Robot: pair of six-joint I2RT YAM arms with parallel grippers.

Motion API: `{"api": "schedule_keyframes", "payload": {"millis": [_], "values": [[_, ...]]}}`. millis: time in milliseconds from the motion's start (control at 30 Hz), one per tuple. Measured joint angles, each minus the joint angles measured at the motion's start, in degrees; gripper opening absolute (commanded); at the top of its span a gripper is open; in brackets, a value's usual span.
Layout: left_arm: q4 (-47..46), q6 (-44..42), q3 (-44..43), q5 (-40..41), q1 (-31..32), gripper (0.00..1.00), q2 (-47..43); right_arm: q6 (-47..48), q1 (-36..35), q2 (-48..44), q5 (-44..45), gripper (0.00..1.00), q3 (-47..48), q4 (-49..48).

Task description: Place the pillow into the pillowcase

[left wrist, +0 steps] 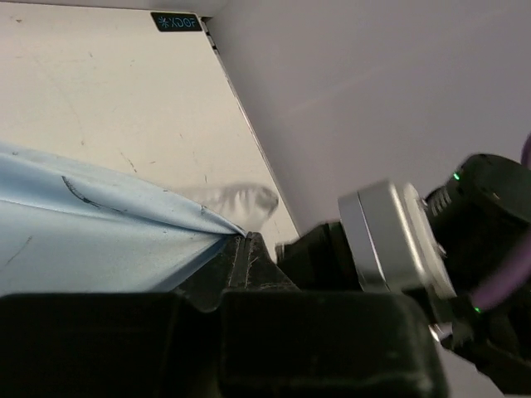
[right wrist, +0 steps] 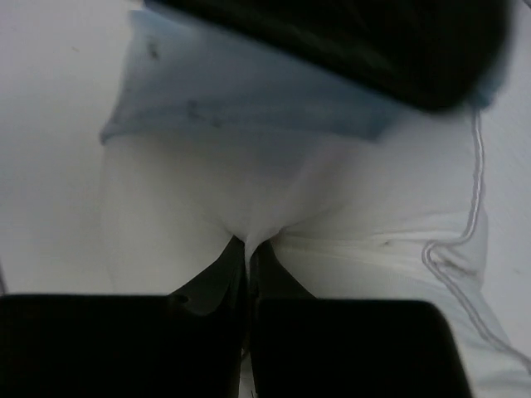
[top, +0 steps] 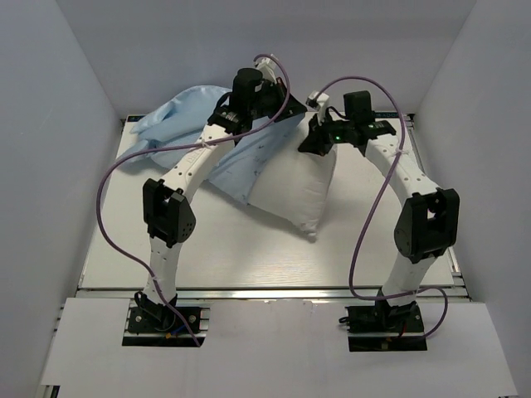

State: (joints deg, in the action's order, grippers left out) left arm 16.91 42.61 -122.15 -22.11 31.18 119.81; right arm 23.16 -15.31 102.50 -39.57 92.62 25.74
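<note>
Closest to me, the pillow (top: pixel 292 195) sits in the middle of the table (top: pixel 249 257). Its low corner points at me and its long side runs up and away. My right gripper (right wrist: pixel 246 243) is pinched tight on a fold in the pillow's upper face. Just to its left, my left gripper (left wrist: pixel 241 240) is pinched tight on the edge of the pillowcase (top: pixel 178 120). The rest of the blue cloth trails to the far left. So I think the pillow must go left and away, into the sack.
</note>
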Motion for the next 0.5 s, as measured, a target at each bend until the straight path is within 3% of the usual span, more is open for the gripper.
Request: {"api": "schedule_keyframes", "payload": {"millis": [267, 500], "values": [[2.8, 0.5, -2.8, -0.2, -0.6, 0.0, 1.7, -19.0, -4.2, 4.8, -6.0, 0.0, 9.9, -6.2], [2.2, 0.5, -2.5, 1.8, -0.1, 0.0, 1.5, -22.5, -3.4, 4.0, -0.2, 0.0, 5.2, -13.8]]}}
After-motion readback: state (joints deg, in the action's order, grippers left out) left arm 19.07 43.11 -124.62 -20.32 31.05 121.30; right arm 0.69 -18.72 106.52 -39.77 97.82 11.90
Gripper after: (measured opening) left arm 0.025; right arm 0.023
